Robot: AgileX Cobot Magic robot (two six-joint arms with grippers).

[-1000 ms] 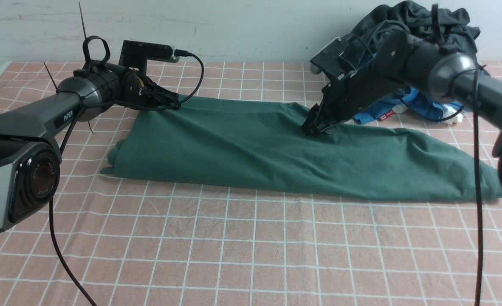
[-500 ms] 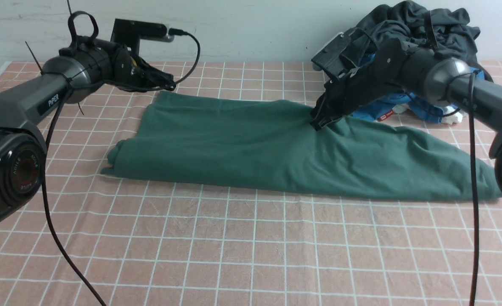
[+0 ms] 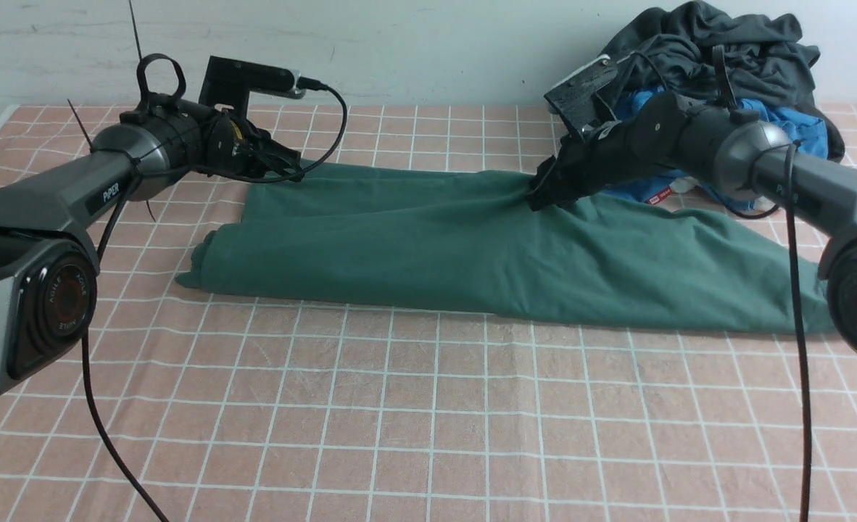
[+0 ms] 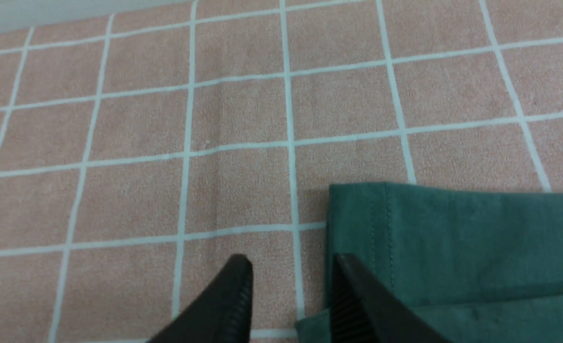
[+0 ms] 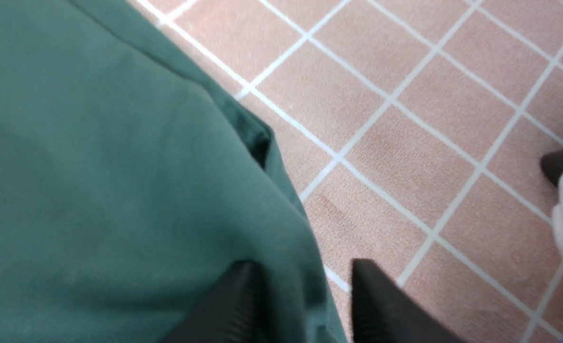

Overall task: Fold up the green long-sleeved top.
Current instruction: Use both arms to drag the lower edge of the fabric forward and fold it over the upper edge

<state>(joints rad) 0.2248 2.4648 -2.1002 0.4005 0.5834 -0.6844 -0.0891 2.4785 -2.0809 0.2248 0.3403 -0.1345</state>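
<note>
I'm seeing the green top [image 3: 414,254] lying across the upper middle of the front view, its lower edge now sitting higher on the counter [image 3: 428,420] than a second ago. My right gripper [image 3: 537,199] is standing open around the top's upper edge, its arm slanting in from the right. My left gripper [image 3: 294,172], lower than half a second ago, is opening at the top's upper-left corner, its arm reaching up from the left.

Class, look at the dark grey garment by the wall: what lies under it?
Under the dark grey garment shows a bright blue one. The rest of what it covers, partly behind the right arm, cannot be seen.
</note>
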